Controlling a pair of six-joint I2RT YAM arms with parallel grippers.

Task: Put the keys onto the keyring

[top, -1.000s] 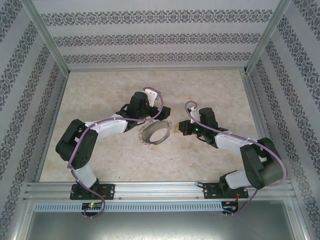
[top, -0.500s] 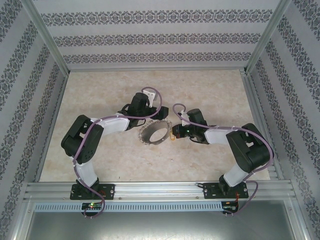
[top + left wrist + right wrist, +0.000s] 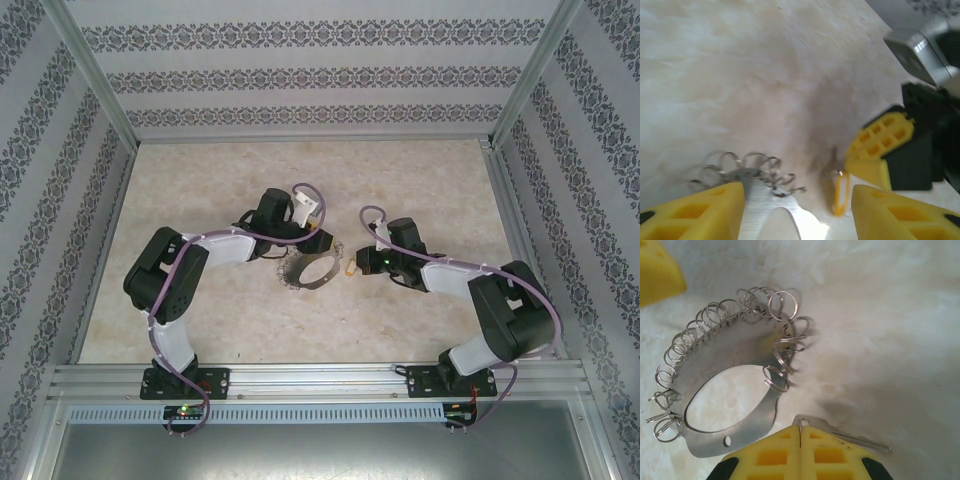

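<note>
moved: left gripper (image 3: 318, 240) crept closer over ring (image 3: 725, 357)
left gripper: wide open, fingers (image 3: 705, 210) straddling ring's edge
right gripper (image 3: 800, 439): clamped tight on key (image 3: 862, 441), just beside ring

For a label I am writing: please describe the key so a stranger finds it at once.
On the pale marbled table, look at the right tool, shut beside the big flat keyring. The key is pinched in its yellow fingers, a thin silver blade poking out; it is one straight piece, unlike the ring's many wire loops.
</note>
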